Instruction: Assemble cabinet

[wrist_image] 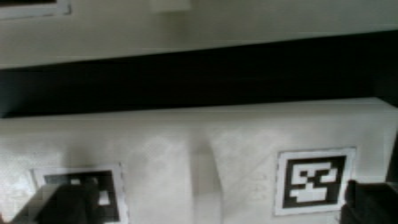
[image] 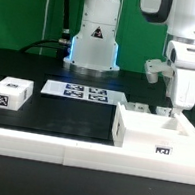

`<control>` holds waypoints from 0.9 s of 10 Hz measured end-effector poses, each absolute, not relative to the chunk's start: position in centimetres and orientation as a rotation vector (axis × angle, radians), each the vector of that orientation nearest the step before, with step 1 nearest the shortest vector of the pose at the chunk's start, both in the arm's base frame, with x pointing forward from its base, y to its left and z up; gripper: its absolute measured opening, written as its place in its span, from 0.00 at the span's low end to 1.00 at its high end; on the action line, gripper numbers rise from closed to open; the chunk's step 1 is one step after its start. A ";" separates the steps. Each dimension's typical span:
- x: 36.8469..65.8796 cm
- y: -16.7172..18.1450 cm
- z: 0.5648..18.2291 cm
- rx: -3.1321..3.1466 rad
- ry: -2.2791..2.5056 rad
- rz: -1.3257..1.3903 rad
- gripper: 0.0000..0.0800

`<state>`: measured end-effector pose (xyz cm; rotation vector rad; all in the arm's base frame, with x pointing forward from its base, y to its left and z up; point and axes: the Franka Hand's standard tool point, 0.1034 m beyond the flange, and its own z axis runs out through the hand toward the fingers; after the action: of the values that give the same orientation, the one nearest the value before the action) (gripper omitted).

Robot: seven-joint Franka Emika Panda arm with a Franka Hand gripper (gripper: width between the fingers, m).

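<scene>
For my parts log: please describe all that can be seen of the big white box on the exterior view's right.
The cabinet box is white, plastic-looking, open on top with thin walls. It stands upright on the black table near the front edge, a small black-and-white tag on its front face. The gripper reaches down at its far rim; whether they touch cannot be told.
</scene>
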<state>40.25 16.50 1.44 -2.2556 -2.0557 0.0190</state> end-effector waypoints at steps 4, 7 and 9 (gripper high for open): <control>40.1 16.4 1.0 -2.255 -2.046 0.028 0.22; 40.5 16.6 1.2 -2.260 -2.049 0.002 0.09; 40.5 16.6 1.2 -2.260 -2.049 0.001 0.09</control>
<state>40.53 16.59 1.17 -2.2597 -2.0488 0.0015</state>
